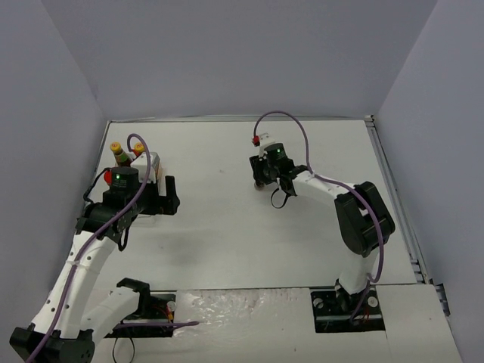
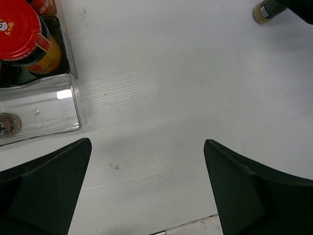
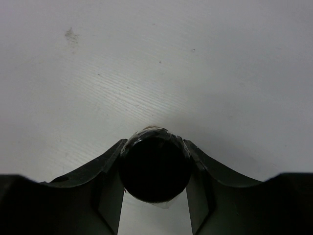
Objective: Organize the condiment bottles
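My right gripper [image 3: 154,143] is shut on a small black-capped spice jar [image 3: 155,166], seen from above; whether it touches the table is unclear. In the top view this gripper [image 1: 265,179] is at the table's middle back. The same jar [image 2: 266,11] shows far off in the left wrist view. My left gripper [image 2: 146,142] is open and empty over bare table, just right of the clear rack [image 2: 49,110]. The rack holds a red-lidded jar [image 2: 19,29] and a spice jar [image 2: 7,126]. Two yellow-capped bottles [image 1: 119,150] stand at the rack's far end, behind the left gripper [image 1: 168,198].
The rack [image 1: 149,172] sits at the table's left side near the grey left wall. The white table [image 1: 227,242] has a raised rail along its right edge [image 1: 397,204]. A purple cable [image 1: 291,125] loops above the right wrist.
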